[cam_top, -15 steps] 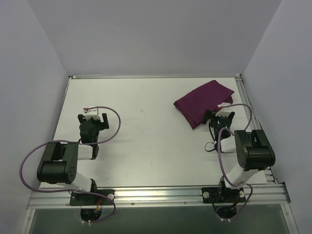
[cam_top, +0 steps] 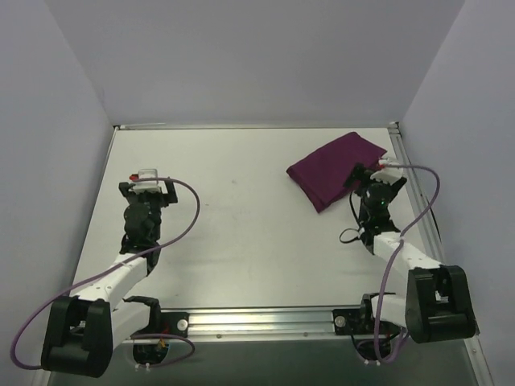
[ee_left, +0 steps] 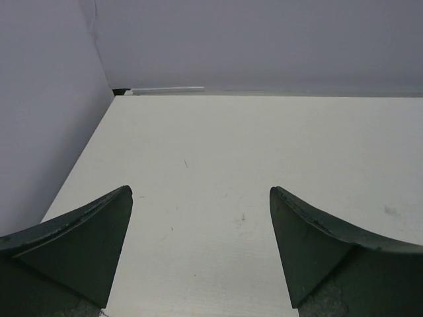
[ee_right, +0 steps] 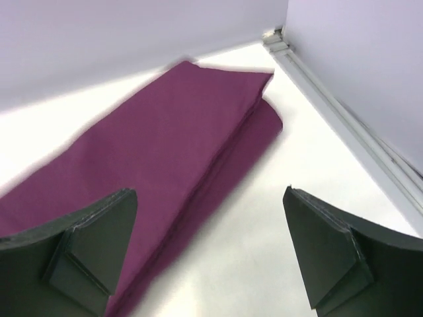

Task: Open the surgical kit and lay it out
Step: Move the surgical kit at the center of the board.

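Both arms have stretched forward from their tucked poses of a moment ago. The right gripper [cam_top: 376, 183] has reached the near right edge of the folded maroon cloth wrap [cam_top: 331, 167]. Its fingers are spread wide and hold nothing, with 1 finger over the fabric, possibly not yet touching. The left gripper [cam_top: 149, 186], also spread and empty, is over bare table [cam_top: 257, 233], well apart from the wrap. The wrap lies folded shut at the far right (no tray or instruments visible), so unfolding hasn't begun.
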